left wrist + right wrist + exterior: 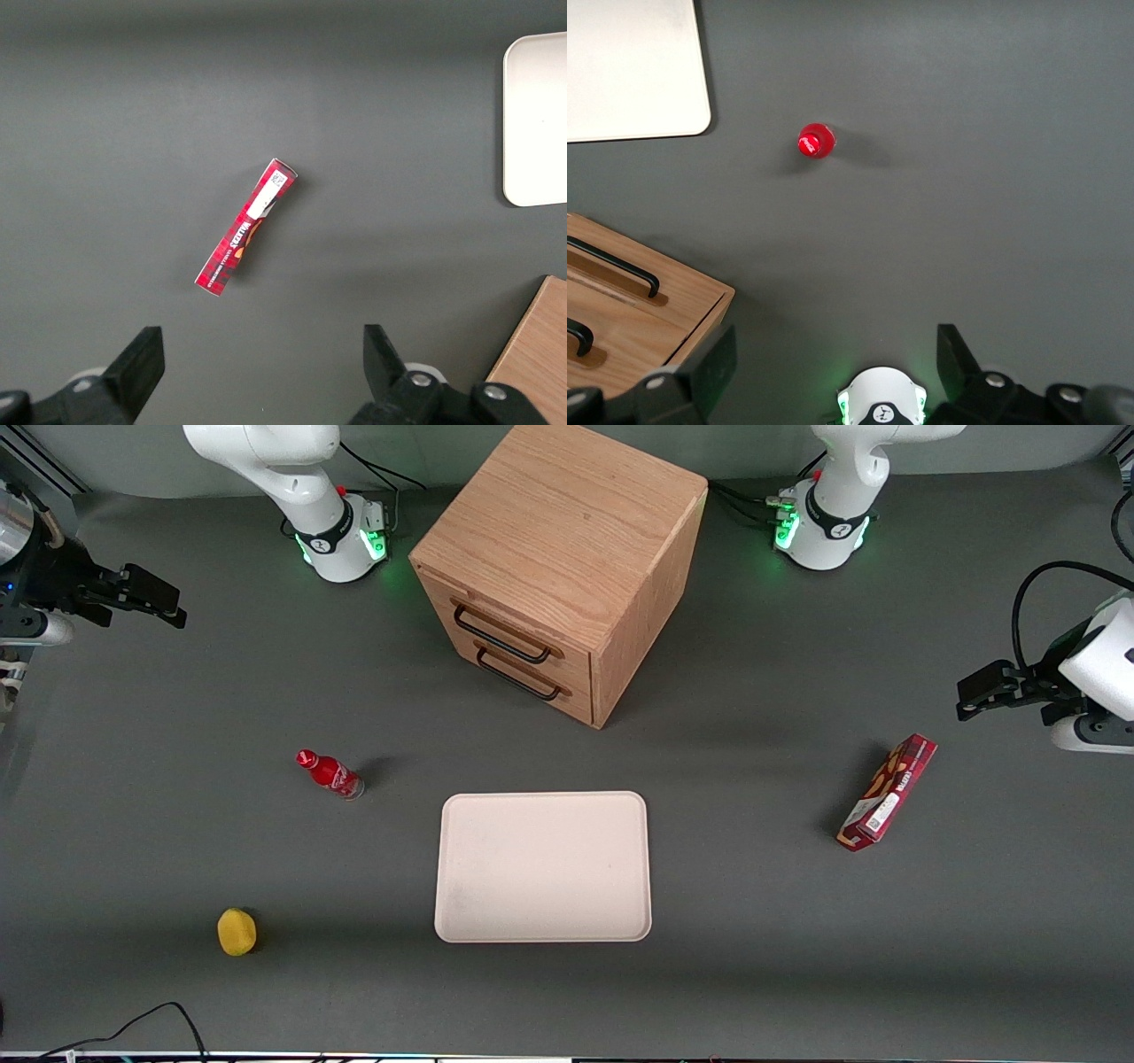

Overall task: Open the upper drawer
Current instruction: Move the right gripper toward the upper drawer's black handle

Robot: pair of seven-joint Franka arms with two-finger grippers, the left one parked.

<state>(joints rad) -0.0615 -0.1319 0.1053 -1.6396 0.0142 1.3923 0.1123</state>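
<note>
The oak cabinet (pixel 567 522) stands at the back middle of the table. Its front is turned toward the working arm's end and carries two drawers. The upper drawer (pixel 574 666) is shut flush, and its long black bar handle (pixel 500 636) sits just above the lower drawer's handle (pixel 521 676). My right gripper (pixel 164 602) hovers high at the working arm's end of the table, well apart from the cabinet. It is open and empty. In the right wrist view the fingers (pixel 713 359) stand wide apart, and the cabinet front (pixel 629 301) shows with both handles.
A red bottle (pixel 330 773) stands between my gripper and a cream tray (pixel 542 866), which lies nearer the front camera than the cabinet. A yellow ball (pixel 236 932) lies near the front edge. A red box (pixel 888 792) lies toward the parked arm's end.
</note>
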